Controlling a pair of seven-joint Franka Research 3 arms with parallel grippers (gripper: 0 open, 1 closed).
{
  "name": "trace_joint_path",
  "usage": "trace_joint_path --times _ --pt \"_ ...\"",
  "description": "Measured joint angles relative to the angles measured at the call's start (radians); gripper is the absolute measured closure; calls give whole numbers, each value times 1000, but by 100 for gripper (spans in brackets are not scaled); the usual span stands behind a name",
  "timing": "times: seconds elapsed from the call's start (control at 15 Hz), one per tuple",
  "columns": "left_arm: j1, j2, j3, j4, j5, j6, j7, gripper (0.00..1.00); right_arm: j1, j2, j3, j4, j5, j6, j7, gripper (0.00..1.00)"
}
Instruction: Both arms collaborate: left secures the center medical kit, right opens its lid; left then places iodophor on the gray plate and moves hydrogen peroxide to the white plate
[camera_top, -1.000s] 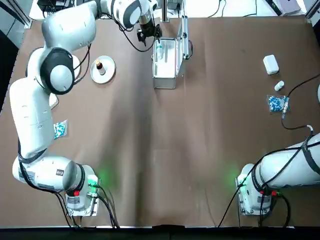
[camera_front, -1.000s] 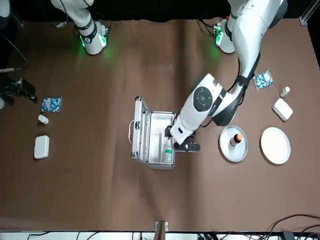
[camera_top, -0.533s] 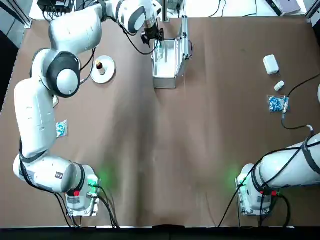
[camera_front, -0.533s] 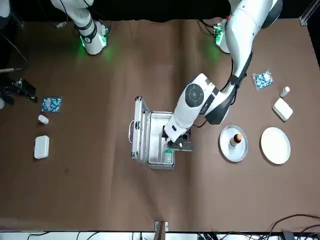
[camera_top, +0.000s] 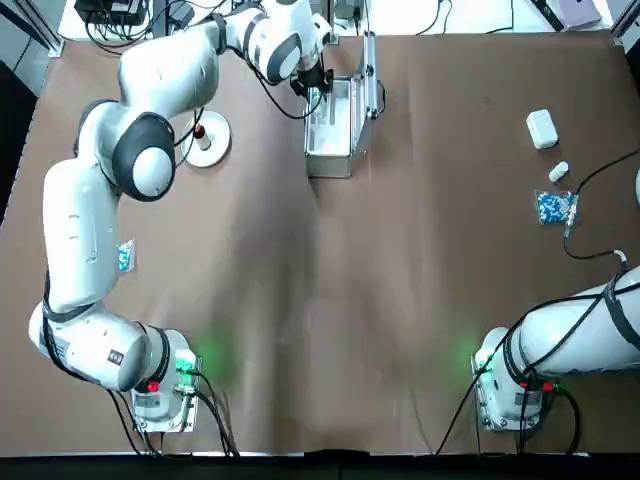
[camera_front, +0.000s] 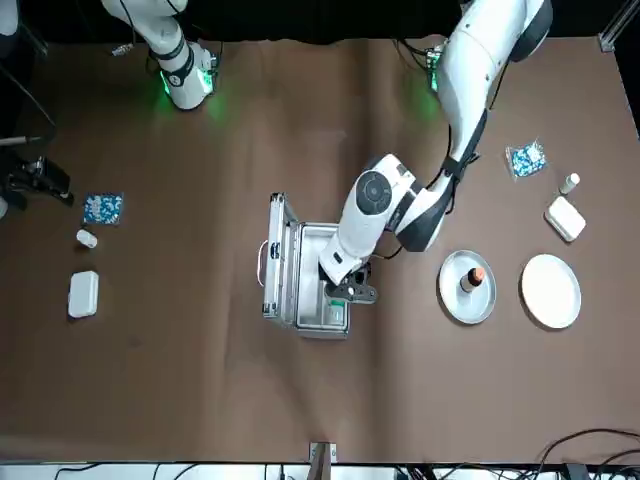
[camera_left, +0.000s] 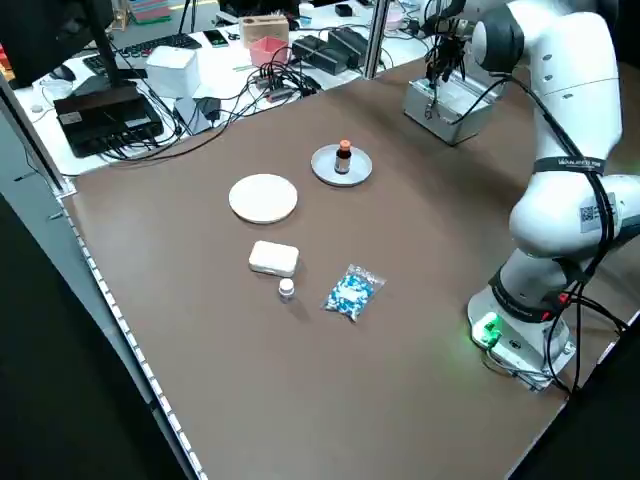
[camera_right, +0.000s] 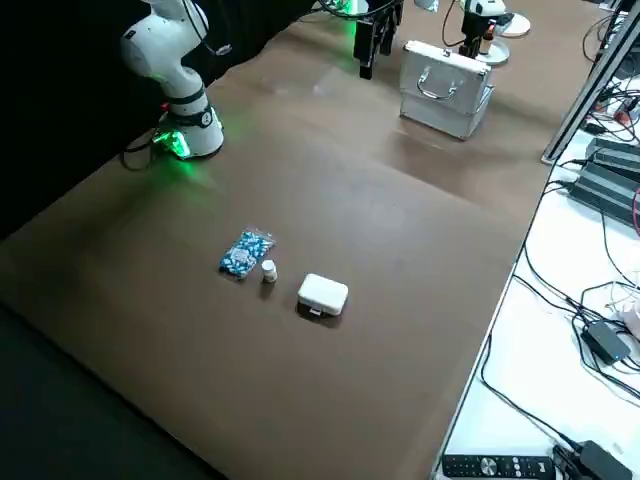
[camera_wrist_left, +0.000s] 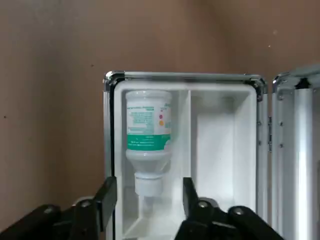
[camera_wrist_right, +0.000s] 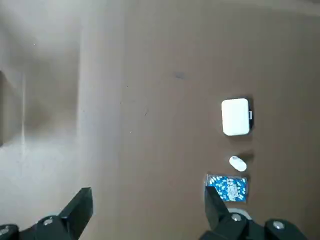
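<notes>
The medical kit (camera_top: 330, 150) stands open at the table's far middle, its lid (camera_top: 370, 75) raised upright on the right side. The hydrogen peroxide (camera_wrist_left: 147, 132), a white bottle with a teal band, lies in one compartment of the kit (camera_wrist_left: 220, 130). My left gripper (camera_wrist_left: 148, 197) hangs open over the kit, its fingers on either side of the bottle's cap without touching it; it also shows as the left gripper (camera_front: 345, 293). The iodophor (camera_front: 476, 277) stands on the gray plate (camera_front: 455, 300). The white plate (camera_front: 550, 291) lies bare beside it. My right gripper (camera_wrist_right: 148, 207) is open, far off at the table's right.
On the right side of the table lie a small white case (camera_top: 541, 128), a vial (camera_top: 558, 172) and a blue packet (camera_top: 553, 207). A similar case (camera_left: 273, 258), vial (camera_left: 286, 289) and packet (camera_left: 350, 290) lie on the left. Cables and equipment crowd the far edge.
The left gripper has moved from beside the kit's left wall to over the open kit, above the white bottle. The right arm has not moved.
</notes>
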Motion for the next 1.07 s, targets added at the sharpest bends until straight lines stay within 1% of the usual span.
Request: trace_joint_path --times 0.07,0.13,1.07 --pt "-15 6 13 3 0 1 -1 48 0 0 0 0 0 0 0 1" --pt "-25 12 21 6 0 3 -3 50 0 0 0 0 0 0 0 1" --pt "-52 43 31 8 0 4 -10 49 0 0 -1 -1 0 0 0 1"
